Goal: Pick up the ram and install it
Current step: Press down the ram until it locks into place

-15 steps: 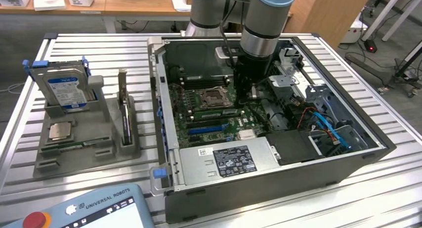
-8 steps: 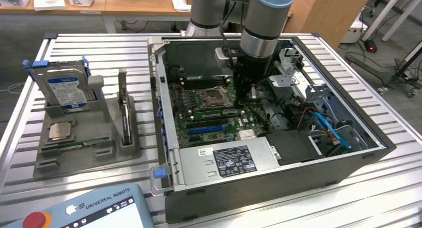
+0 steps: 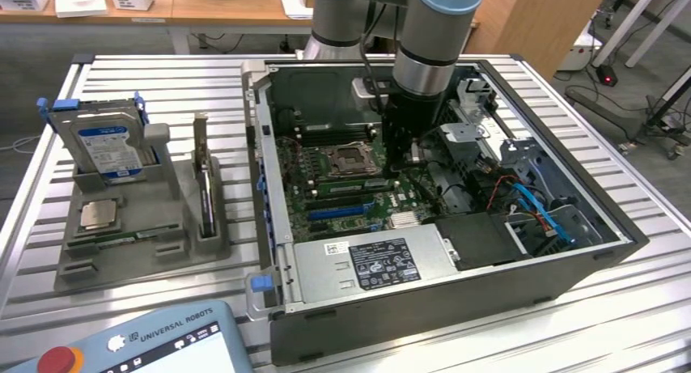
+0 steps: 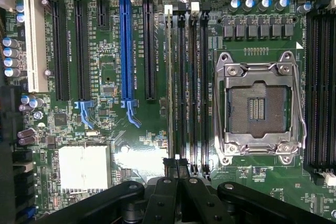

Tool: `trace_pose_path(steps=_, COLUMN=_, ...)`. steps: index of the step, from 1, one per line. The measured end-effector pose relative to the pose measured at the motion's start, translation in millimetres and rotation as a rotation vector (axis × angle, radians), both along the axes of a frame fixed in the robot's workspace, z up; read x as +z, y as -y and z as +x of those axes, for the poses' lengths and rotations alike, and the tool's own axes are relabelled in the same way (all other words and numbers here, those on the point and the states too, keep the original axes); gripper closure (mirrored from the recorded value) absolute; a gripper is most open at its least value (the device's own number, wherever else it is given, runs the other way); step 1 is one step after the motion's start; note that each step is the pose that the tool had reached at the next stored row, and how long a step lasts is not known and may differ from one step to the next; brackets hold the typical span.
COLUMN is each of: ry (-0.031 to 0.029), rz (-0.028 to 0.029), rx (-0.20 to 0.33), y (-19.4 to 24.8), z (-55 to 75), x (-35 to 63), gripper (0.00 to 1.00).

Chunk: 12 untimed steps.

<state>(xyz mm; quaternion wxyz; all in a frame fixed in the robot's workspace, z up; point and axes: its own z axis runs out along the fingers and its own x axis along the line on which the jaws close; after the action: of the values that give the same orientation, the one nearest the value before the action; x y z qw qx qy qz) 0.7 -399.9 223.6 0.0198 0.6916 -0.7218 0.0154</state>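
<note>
The ram (image 4: pixel 169 87) shows edge-on as a thin green strip standing in the memory slot nearest the long black card slot, beside three bare black memory slots (image 4: pixel 193 87). My gripper (image 4: pixel 177 167) is shut, its black fingertips together at one end of that strip. Whether they touch it I cannot tell. In the exterior view the gripper (image 3: pixel 402 171) reaches down into the open computer case (image 3: pixel 604 227), just to the exterior view's right of the bare processor socket (image 3: pixel 343 158).
A grey fixture (image 3: pixel 76 268) at the exterior view's left holds a hard drive (image 3: pixel 108 142), a silver processor chip (image 3: pixel 99 215) and a dark expansion card (image 3: pixel 203 187). The power supply (image 3: pixel 367 264) fills the case's near side. A teach pendant (image 3: pixel 141 345) lies at the front.
</note>
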Motion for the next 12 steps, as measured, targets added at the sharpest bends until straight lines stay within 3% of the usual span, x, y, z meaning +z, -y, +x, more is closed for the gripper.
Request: trace_pose_path(steps=12, ry=-0.0002, rz=-0.0003, rx=0.0, y=0.0, z=0.0, x=-1.5, gripper=0.9)
